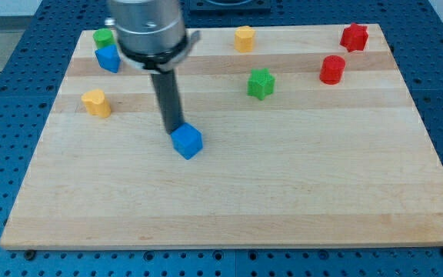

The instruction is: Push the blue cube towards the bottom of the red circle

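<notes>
Blue cube (187,141) bright, corner-on, touching my tip (174,129).

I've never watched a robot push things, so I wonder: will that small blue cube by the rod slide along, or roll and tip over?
The small blue cube probably slides rather than rolls: it sits on a flat face. It looks light, so my tip, touching its upper-left edge, should shift it easily. The smooth wooden board suggests little grip, though an off-centre push may spin it.

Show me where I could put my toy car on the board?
Below the blue cube and my tip, the whole bottom of the wooden board is bare. It's crowded up top, around the red cylinder and green star.
</notes>
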Tool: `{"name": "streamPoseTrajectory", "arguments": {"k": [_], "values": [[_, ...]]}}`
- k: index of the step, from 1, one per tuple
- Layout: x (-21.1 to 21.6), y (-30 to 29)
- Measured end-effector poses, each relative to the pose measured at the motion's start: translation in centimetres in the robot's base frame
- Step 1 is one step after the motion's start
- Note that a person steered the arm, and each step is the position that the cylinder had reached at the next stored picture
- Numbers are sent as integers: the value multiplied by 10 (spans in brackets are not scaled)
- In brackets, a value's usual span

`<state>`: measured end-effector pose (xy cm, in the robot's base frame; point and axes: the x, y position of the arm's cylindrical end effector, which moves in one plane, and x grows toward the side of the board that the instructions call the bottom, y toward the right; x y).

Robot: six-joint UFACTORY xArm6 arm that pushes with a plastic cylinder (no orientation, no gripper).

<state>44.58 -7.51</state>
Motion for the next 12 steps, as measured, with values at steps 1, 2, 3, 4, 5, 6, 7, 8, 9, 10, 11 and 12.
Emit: {"name": "streamPoseTrajectory", "arguments": {"k": [1,2,3,4,5,6,7,8,9,10,11,12], "values": [[0,-4],[1,-22],[22,-22],[34,0],[27,48],[25,100],[25,132],[25,129],[27,107],[42,99],[60,102],[60,136]]}}
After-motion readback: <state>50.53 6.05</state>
